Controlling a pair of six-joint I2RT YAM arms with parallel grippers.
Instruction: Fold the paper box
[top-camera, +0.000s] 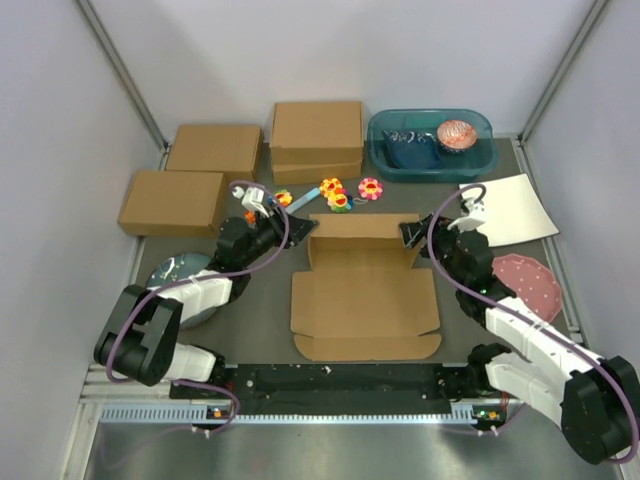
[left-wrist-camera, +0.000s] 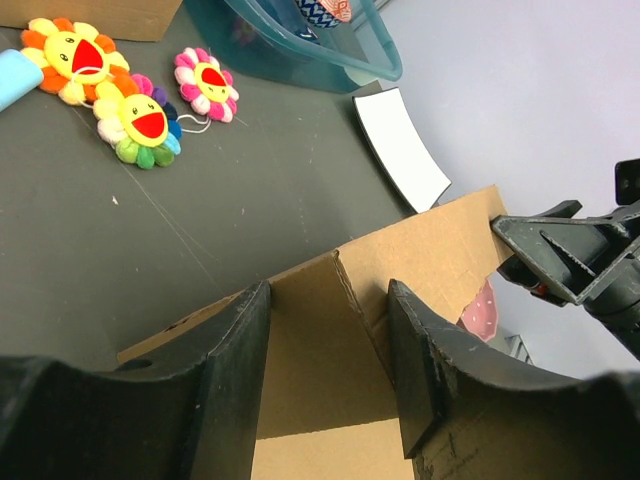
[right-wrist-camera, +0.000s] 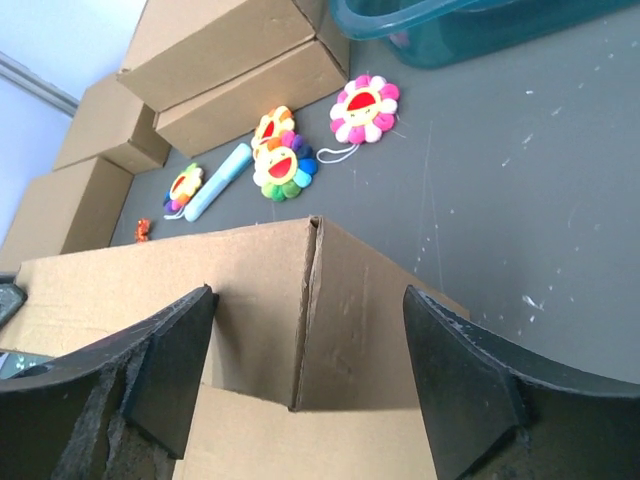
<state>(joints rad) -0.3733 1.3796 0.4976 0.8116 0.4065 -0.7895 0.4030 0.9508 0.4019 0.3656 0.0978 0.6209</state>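
Observation:
The paper box (top-camera: 365, 300) lies in the middle of the table, its brown base flat and its back wall (top-camera: 362, 230) standing up with both end flaps bent forward. My left gripper (top-camera: 300, 232) is closed on the wall's left corner. In the left wrist view the corner fold (left-wrist-camera: 335, 330) stands between the two fingers (left-wrist-camera: 215, 380). My right gripper (top-camera: 413, 236) is open at the right corner. In the right wrist view that corner (right-wrist-camera: 310, 320) sits between the spread fingers (right-wrist-camera: 470, 390). Only the left gripper clamps the cardboard.
Ready-made cardboard boxes (top-camera: 215, 150) (top-camera: 172, 200) (top-camera: 316, 140) stand at the back left. A teal bin (top-camera: 430, 145) is at the back right, flower toys (top-camera: 340, 192) lie behind the box. A white sheet (top-camera: 510, 210) and a pink plate (top-camera: 530, 285) lie on the right, a grey bowl (top-camera: 185, 275) on the left.

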